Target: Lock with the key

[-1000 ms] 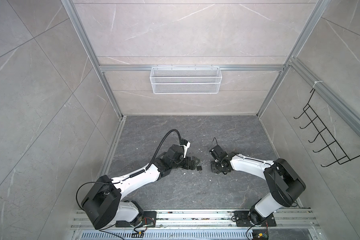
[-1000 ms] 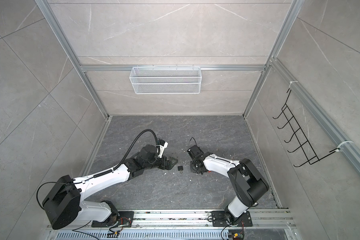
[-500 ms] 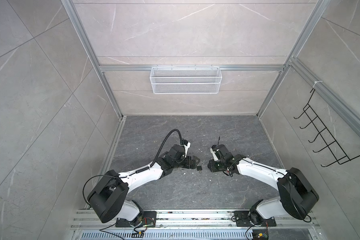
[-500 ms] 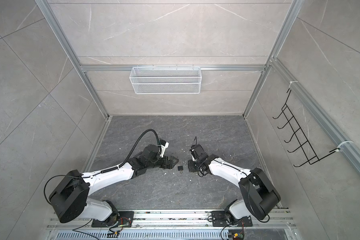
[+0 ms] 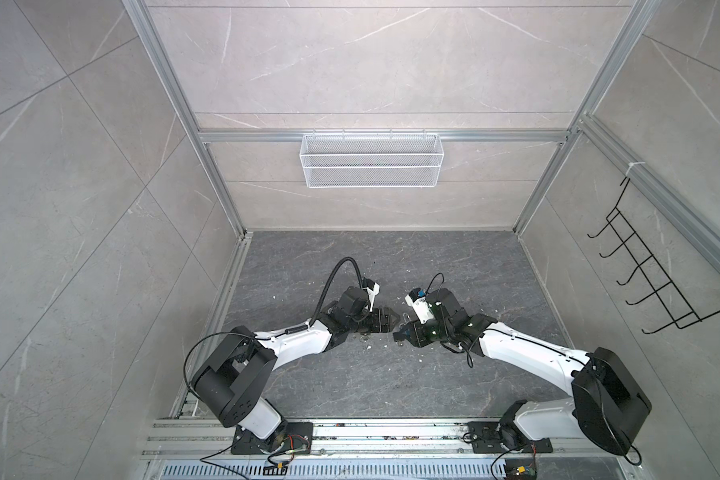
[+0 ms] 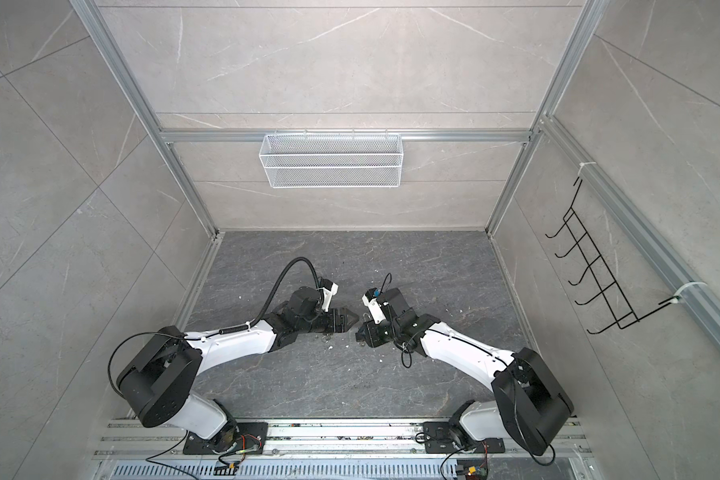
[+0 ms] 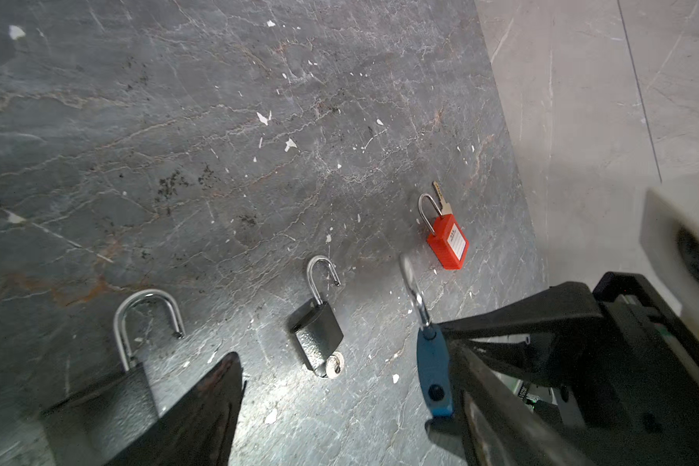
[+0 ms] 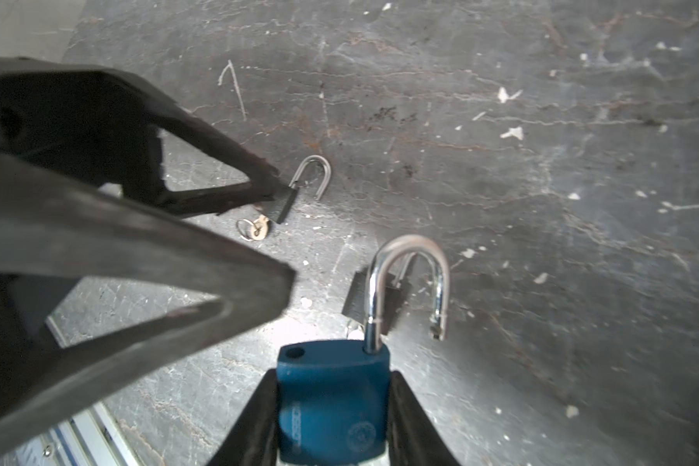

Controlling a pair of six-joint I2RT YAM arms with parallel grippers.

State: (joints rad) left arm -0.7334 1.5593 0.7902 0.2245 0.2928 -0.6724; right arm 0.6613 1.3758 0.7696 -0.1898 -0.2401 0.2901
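Observation:
My right gripper (image 8: 333,383) is shut on the body of a blue padlock (image 8: 331,407), whose steel shackle (image 8: 408,282) stands open. In the left wrist view the blue padlock (image 7: 432,371) shows edge-on, just inside one finger (image 7: 497,415) of my open left gripper (image 7: 342,359); the other finger (image 7: 202,407) is well apart. A small black padlock (image 7: 317,327) lies on the floor with a key (image 7: 333,368) in its base and its shackle open. In both top views the left gripper (image 5: 391,321) and right gripper (image 5: 402,333) meet tip to tip at mid-floor.
A large black padlock (image 7: 97,403) with an open shackle lies by the left finger. A red padlock (image 7: 448,242) with a key (image 7: 440,197) beside it lies farther off, near the wall. A white wire basket (image 5: 370,162) hangs on the back wall; black hooks (image 5: 657,274) hang on the right wall.
The right arm has carried the blue padlock leftward up to the left gripper's tips. The left jaws have narrowed a little.

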